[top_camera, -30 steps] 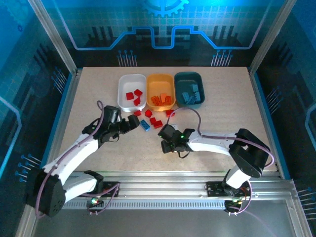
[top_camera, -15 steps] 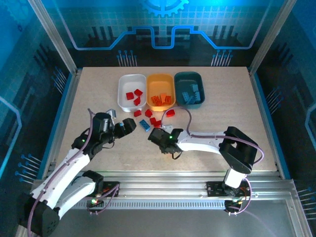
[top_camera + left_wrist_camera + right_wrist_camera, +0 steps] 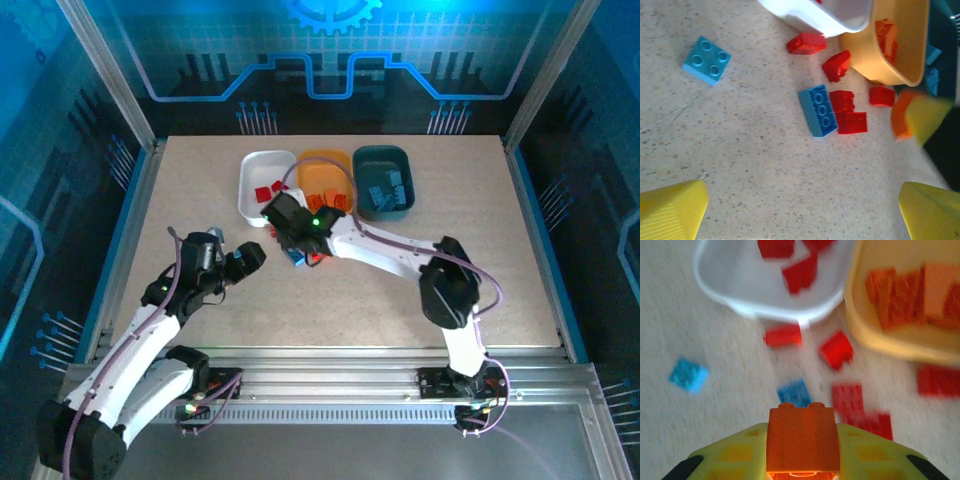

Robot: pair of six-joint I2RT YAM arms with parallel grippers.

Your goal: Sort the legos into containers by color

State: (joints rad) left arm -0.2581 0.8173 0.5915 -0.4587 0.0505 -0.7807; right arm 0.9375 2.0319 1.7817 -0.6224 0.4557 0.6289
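Observation:
My right gripper (image 3: 801, 462) is shut on an orange lego (image 3: 801, 440) and hangs raised over the loose legos in front of the white tray (image 3: 735, 302) and the orange-yellow tray (image 3: 855, 327). From above, the right gripper (image 3: 280, 212) sits at the white tray's (image 3: 248, 185) front edge. On the table lie red legos (image 3: 842, 100), a blue lego (image 3: 818, 110) and a light blue lego (image 3: 706, 60). My left gripper (image 3: 800, 215) is open over bare table, short of them. The teal tray (image 3: 385, 160) holds blue legos.
The three trays stand side by side at the back centre, with red legos in the white one and orange legos (image 3: 325, 200) in the orange-yellow one (image 3: 325, 160). Metal frame posts and blue walls enclose the table. Open tabletop lies left, right and in front.
My right arm has swung from the table's front middle up and left toward the trays, carrying the orange lego. My left gripper has drawn back to the left, still open.

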